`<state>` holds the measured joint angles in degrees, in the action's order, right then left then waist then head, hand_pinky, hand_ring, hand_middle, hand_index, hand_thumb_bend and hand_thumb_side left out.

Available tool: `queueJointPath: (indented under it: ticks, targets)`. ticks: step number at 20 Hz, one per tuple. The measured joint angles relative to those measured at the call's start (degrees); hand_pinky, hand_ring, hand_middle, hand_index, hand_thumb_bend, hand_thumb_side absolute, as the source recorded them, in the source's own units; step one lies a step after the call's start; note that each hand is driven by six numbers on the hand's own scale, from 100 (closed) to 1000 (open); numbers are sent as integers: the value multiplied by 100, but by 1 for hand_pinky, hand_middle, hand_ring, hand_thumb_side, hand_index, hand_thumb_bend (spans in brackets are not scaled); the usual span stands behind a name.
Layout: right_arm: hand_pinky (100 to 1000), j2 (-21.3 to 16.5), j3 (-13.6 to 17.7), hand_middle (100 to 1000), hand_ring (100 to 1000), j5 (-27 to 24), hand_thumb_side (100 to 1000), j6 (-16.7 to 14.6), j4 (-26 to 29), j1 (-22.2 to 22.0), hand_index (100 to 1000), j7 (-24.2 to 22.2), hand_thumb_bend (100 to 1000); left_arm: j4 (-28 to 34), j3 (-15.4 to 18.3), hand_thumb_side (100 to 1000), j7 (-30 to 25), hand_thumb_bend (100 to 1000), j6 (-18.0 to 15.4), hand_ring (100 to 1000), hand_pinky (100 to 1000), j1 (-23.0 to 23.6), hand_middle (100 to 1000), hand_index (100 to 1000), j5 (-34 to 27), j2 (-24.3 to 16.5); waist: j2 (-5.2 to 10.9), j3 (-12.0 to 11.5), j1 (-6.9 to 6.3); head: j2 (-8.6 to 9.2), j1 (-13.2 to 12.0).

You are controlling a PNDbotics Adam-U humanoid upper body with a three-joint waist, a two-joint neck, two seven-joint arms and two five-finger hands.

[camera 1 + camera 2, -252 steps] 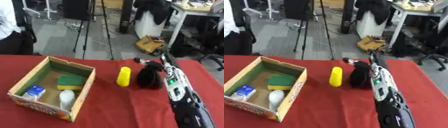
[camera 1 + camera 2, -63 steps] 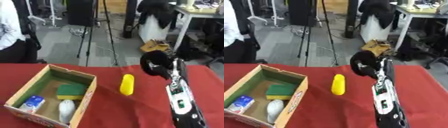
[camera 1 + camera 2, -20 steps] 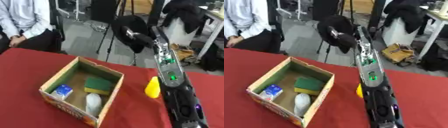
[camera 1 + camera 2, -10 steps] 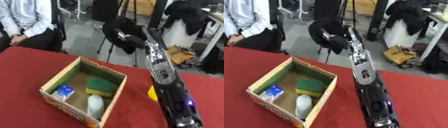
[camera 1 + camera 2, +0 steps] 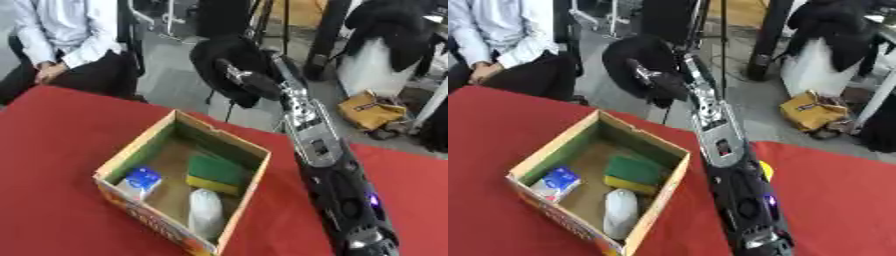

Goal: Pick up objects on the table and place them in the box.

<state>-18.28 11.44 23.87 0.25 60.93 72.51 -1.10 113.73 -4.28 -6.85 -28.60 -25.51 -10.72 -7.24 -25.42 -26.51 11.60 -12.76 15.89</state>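
On the red table (image 5: 52, 150) sits the open cardboard box (image 5: 140, 150), left of centre. Right arm runs from 5 o'clock up to 12 o'clock; right hand (image 5: 229, 67) is raised beyond the box's far edge, fingers closed on a black object. Inside the box: green-yellow sponge (image 5: 215, 173) at centre, white bottle (image 5: 206, 213) at 6 o'clock, blue-white carton (image 5: 140, 181) at 8 o'clock. Yellow object (image 5: 765, 170) peeks out beside the arm at 3 o'clock.

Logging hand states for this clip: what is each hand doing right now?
Left hand: not in view.
Right hand: raised beyond the box, holding a black object.
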Motion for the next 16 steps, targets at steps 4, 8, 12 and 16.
queueJointPath:
  ticks: [4,8,12,16]
  targets:
    - [401,-202,-124,362,429,-8,471,-562,-265,52,538,-46,558,0,-2,911,-26,100,-18,921,939,-37,890,828,-11,0,-116,-125,70,62,28]
    - [401,-355,-200,362,429,8,476,-1120,-483,59,537,-87,552,0,-2,910,-33,100,-25,921,939,-68,890,828,-21,-1,-184,-142,100,123,27]
    - [400,-467,-261,361,429,8,490,-1527,-646,57,535,-186,533,0,-6,908,-42,100,-43,921,938,-118,890,828,-21,-1,-253,-188,131,189,29]
    - [392,-636,-307,356,423,145,551,-1979,-742,0,521,-41,468,0,-8,903,-50,100,-79,921,938,-161,890,828,-7,-4,-340,-228,151,276,57]
